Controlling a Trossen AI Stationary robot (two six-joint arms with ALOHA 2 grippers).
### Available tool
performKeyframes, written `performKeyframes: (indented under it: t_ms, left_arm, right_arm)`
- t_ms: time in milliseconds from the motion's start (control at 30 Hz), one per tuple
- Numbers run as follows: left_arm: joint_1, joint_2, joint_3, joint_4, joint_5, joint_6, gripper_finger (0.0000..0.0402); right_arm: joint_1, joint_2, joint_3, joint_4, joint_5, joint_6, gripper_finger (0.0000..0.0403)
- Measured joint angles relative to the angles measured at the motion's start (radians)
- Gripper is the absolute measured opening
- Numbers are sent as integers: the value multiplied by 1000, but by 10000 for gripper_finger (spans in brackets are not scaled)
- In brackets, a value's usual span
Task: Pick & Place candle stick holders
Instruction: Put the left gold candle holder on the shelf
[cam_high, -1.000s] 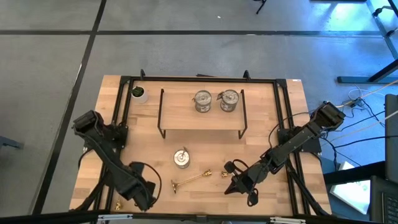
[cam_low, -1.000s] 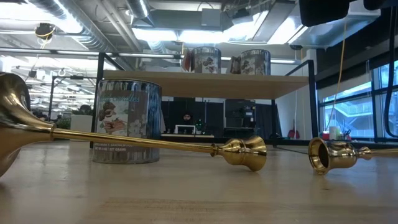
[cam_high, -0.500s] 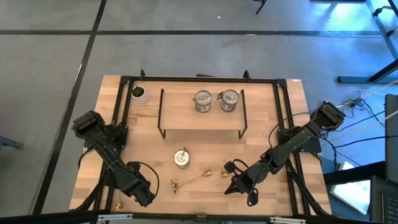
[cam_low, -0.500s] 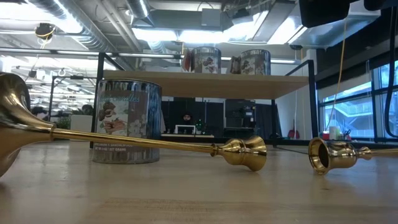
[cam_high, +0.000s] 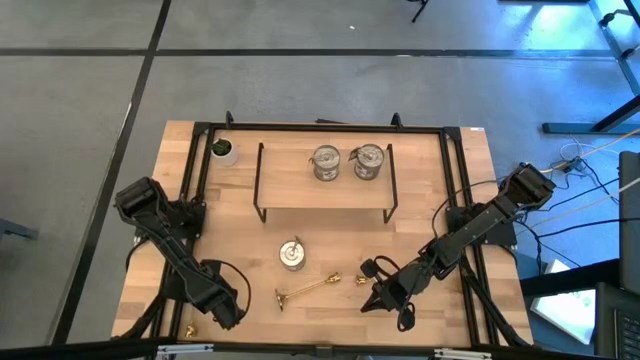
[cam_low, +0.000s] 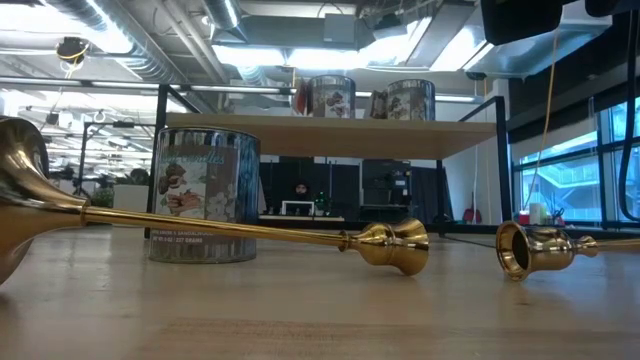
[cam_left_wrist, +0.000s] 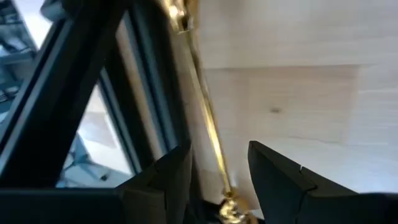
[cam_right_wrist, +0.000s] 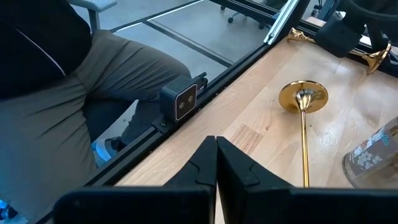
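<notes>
One gold candle stick holder (cam_left_wrist: 202, 93) lies at the table's near left corner (cam_high: 190, 328), along the black frame rail. My left gripper (cam_left_wrist: 219, 151) stands open over it, slanting down, one finger on either side of the stem, with a gap showing on both sides. A second gold holder (cam_high: 308, 290) lies on its side mid-table with its disc end (cam_right_wrist: 303, 96) toward the left arm. A third gold holder (cam_low: 530, 248) lies close to my right gripper (cam_high: 372, 300), which is shut on nothing. One silvery cup (cam_high: 292, 254) stands on the table. Two silvery cups (cam_high: 326, 162) (cam_high: 368, 160) stand on the rack.
The black wire rack (cam_high: 325, 205) spans the table's far middle. A small white pot with a plant (cam_high: 223, 150) stands at the far left. Black frame rails (cam_high: 192, 190) run along both table sides. A seated person's legs (cam_right_wrist: 93, 93) show beyond the near edge.
My left gripper has sunk toward the gold holder at the near left corner and has shifted a little toward the table's left edge. Nothing on the table has moved.
</notes>
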Motion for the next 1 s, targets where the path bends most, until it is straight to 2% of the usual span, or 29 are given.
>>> performKeyframes:
  t_ms: [700,1000]
  left_arm:
    - [-8,0,-16,-5,-36,3,154]
    - [-8,0,-16,-19,-27,2,124]
  right_arm:
    - [0,0,0,0,-1,0,3]
    - [0,0,0,1,-3,0,3]
